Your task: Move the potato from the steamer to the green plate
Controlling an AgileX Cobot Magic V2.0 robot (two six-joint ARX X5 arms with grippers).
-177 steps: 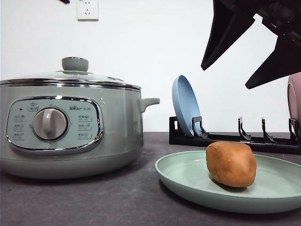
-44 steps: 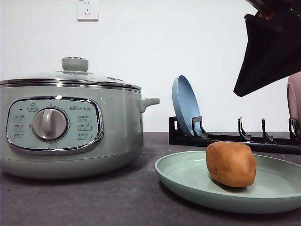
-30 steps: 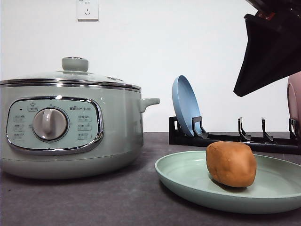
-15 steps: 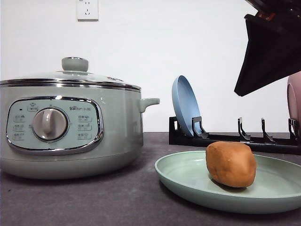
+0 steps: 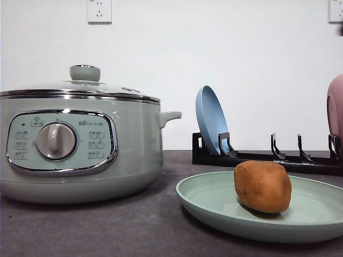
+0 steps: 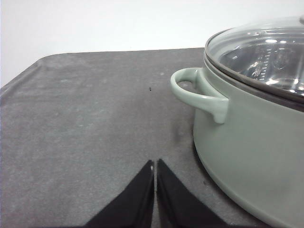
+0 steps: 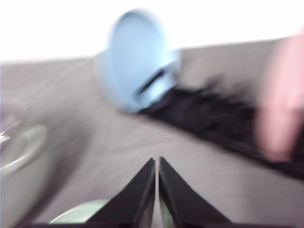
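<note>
Now you have the potato (image 5: 263, 186) resting on the green plate (image 5: 214, 201), right of the steamer (image 5: 80, 144), whose lid is on. Behind the plate you'll see a black dish rack (image 5: 268, 156) holding a blue plate (image 5: 211, 119) upright, with a pink plate (image 5: 336, 115) at its right end. Your left gripper (image 6: 155, 166) sits pressed together over bare table beside the steamer's handle (image 6: 197, 93). Your right gripper (image 7: 156, 164), also pressed together and blurred, faces the rack.

above potato (image 5: 263, 186): open | left: steamer (image 5: 80, 144) | behind: rack (image 5: 268, 155)
</note>
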